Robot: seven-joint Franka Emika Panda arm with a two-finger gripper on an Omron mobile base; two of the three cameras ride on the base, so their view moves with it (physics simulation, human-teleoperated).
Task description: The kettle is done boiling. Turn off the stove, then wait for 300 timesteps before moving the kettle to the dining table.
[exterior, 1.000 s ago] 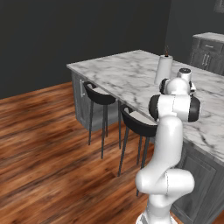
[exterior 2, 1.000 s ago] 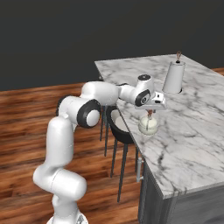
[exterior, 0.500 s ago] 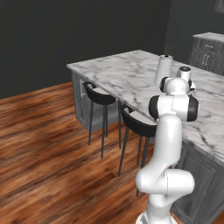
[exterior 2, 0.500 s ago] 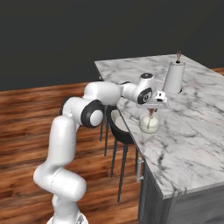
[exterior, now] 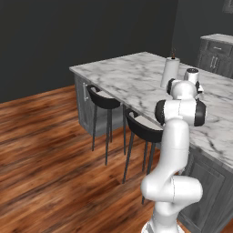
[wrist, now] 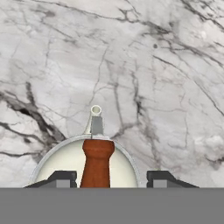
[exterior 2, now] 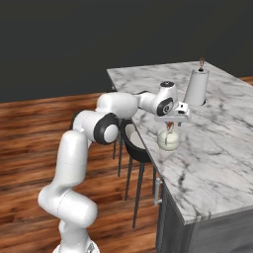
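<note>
Where my white arm reaches over the long island counter with its white, grey-veined marble top [exterior 2: 217,148], the small round cream-white kettle [exterior 2: 168,140] stands upright on the stone near the edge at about 8 o'clock from the tall pale grey cylindrical holder [exterior 2: 196,87]; the right base view shows the kettle whole beneath my gripper [exterior 2: 170,124], while in the left base view my own elbow hides it, and that view gives the holder [exterior: 169,73], the marble [exterior: 123,77] and two black round stools [exterior: 103,97] tucked under the near edge; the hand view looks straight down on the kettle [wrist: 65,164], its spout at 12 o'clock and its reddish-brown wooden handle bar [wrist: 96,164] rising between my fingertips [wrist: 61,177]; my gripper [wrist: 111,178] stands apart, a clear gap on either side of the bar, so I clasp nothing; whether a tip grazes the thin arched handle I cannot tell.
</note>
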